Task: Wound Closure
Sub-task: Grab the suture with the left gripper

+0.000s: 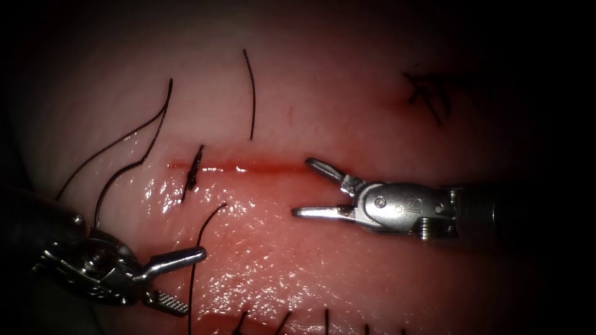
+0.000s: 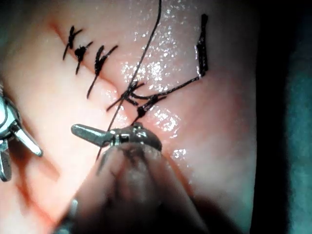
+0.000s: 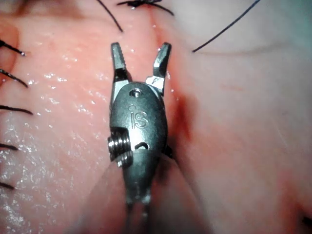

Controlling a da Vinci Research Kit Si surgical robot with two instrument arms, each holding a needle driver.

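Observation:
The cut (image 1: 248, 166) runs left to right across the tissue (image 1: 323, 93), with red fluid (image 1: 273, 169) along it. One knotted stitch (image 1: 194, 171) crosses its left end. My right tool (image 1: 308, 189) hovers over the cut's right end, jaws open and holding nothing; from close, the right tool (image 3: 141, 51) straddles the cut (image 3: 181, 112). My left tool (image 1: 192, 280) sits below the cut at the lower left, jaws open and empty. A thread (image 1: 205, 226) runs down past its upper jaw, and the thread (image 2: 141, 58) crosses that jaw in the left wrist view.
Two long thread strands (image 1: 133, 133) curve from above the cut to the left edge. A loose tail (image 1: 252, 93) stands above the cut. Older stitches lie at the upper right (image 1: 428, 93) and along the bottom edge (image 1: 326, 316); a row of finished stitches (image 2: 97, 61) lies on the tissue.

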